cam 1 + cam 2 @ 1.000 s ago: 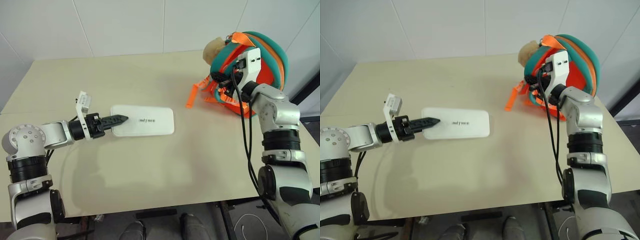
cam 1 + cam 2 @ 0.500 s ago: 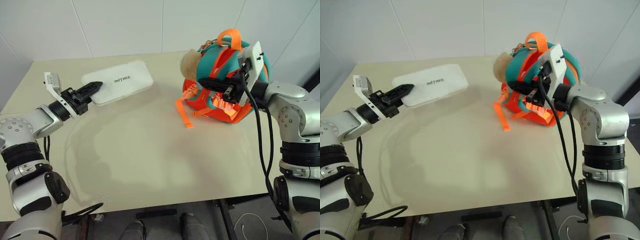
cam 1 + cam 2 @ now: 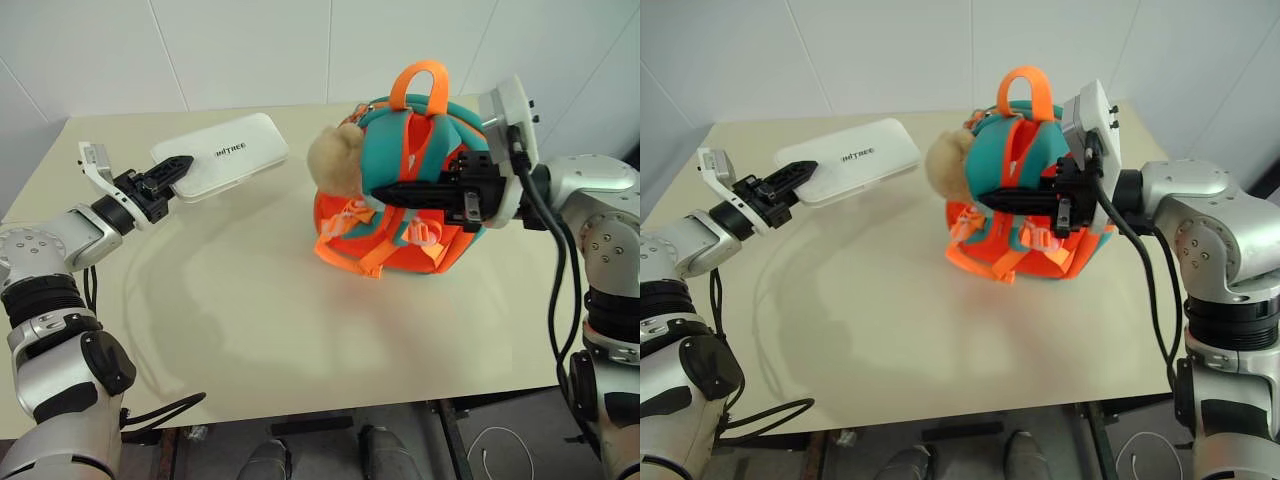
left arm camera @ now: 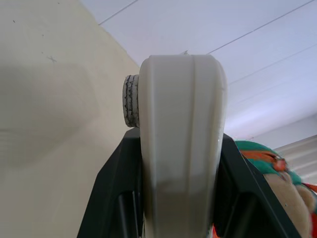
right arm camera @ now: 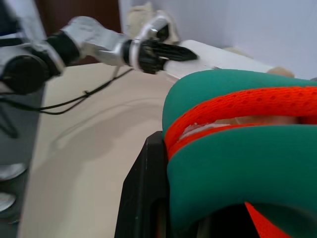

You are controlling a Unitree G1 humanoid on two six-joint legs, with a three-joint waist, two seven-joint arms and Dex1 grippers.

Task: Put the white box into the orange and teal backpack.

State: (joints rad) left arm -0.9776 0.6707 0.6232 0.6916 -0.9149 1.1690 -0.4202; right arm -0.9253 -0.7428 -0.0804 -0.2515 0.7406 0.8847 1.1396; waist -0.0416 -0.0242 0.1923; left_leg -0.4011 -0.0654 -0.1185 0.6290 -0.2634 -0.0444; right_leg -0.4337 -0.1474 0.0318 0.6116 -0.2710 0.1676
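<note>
The left gripper (image 3: pixel 172 172) is clamping one end of the smooth white box (image 3: pixel 222 156), holding it above the table (image 3: pixel 250 330). The left wrist view is showing the box's rounded edge between the jaws. The right gripper (image 3: pixel 395 192) is pinching the padded backpack (image 3: pixel 420 190) by its strap, upright mid-table.

On the one table (image 3: pixel 300 330) there is one white box (image 3: pixel 225 155) and one backpack (image 3: pixel 420 200). The backpack carries one tan plush toy (image 3: pixel 333 160) and one orange top loop (image 3: pixel 418 82). Two robot arms reach over the table, each ending in one gripper: the left gripper (image 3: pixel 172 172) and the right gripper (image 3: pixel 400 192), so two grippers in all. Each gripper has two black fingers, and one small camera bracket sits on each wrist.
</note>
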